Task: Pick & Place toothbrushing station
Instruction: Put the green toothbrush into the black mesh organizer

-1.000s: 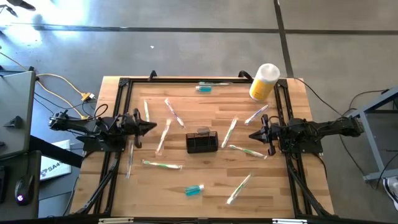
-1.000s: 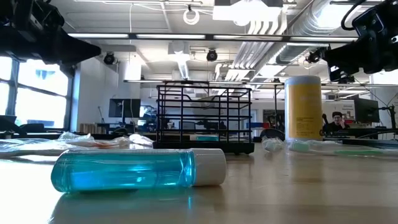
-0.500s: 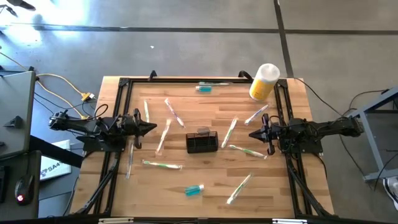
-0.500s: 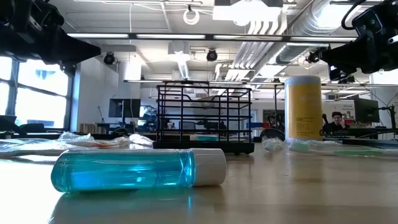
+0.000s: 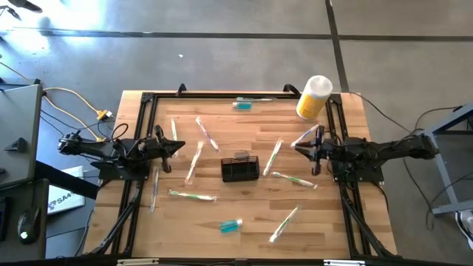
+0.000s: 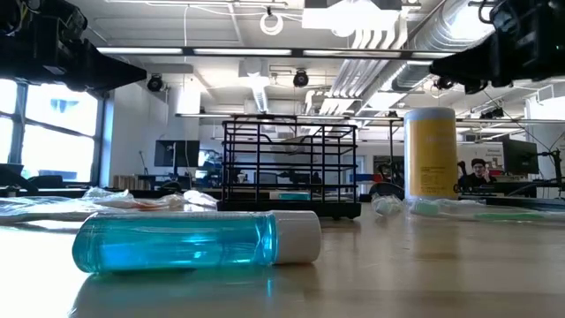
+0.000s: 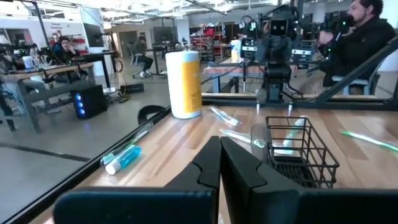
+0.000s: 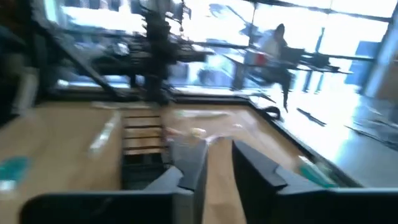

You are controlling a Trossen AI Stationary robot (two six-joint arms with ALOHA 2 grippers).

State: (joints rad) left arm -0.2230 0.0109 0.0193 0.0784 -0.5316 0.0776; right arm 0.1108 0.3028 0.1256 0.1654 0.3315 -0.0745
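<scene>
The black wire-mesh caddy (image 5: 240,168) stands on its base at the middle of the wooden table; it also shows in the low view (image 6: 291,168), the left wrist view (image 7: 301,152) and the right wrist view (image 8: 143,155). My left gripper (image 5: 182,148) hovers left of it, shut and empty, its fingers (image 7: 220,163) pointing at the caddy. My right gripper (image 5: 296,146) hovers right of the caddy and a little farther back. Its fingers (image 8: 217,165) are slightly parted and empty.
Several wrapped toothbrushes (image 5: 194,161) lie scattered around the caddy. A blue bottle (image 5: 230,225) lies near the front edge, another (image 5: 243,105) at the far edge. A yellow cylinder with a white lid (image 5: 313,97) stands at the far right corner. People sit in the room behind (image 7: 367,25).
My right gripper has swung toward the table's far edge, its tip now pointing at the space behind the caddy's right side. The caddy and the other objects have stayed where they were.
</scene>
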